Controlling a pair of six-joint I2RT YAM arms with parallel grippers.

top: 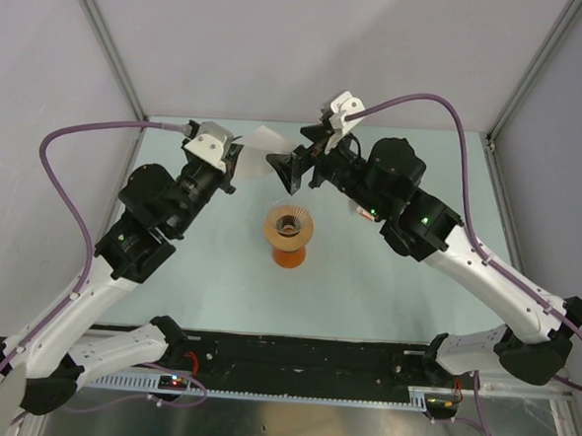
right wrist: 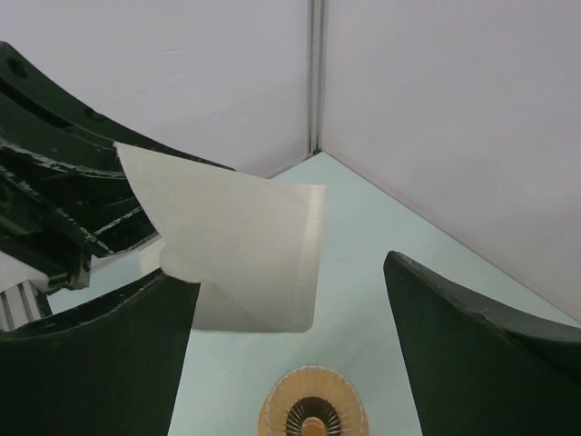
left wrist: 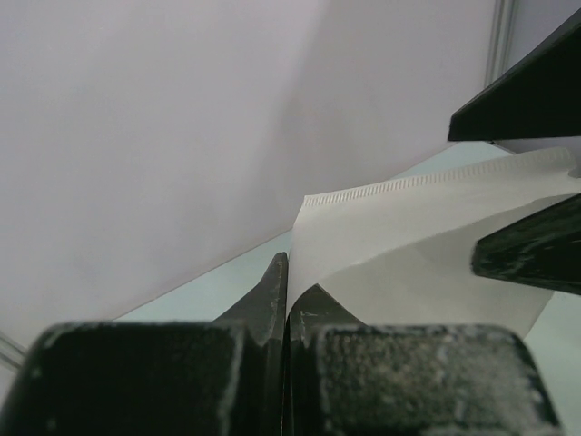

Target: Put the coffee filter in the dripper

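**Filter held aloft beyond the dripper**

The left gripper (left wrist: 289, 295) is pinched tight on one corner of the filter (top: 263, 140) and holds it up, clear of the table (top: 385, 303). The filter's far end reaches between the fingers of the right gripper (right wrist: 286, 272), whose jaws stand wide apart and clamp nothing. The dripper (top: 289, 224) sits on an orange vessel (top: 291, 256) at mid-table, nearer the arm bases than the filter, its ribbed inside showing.
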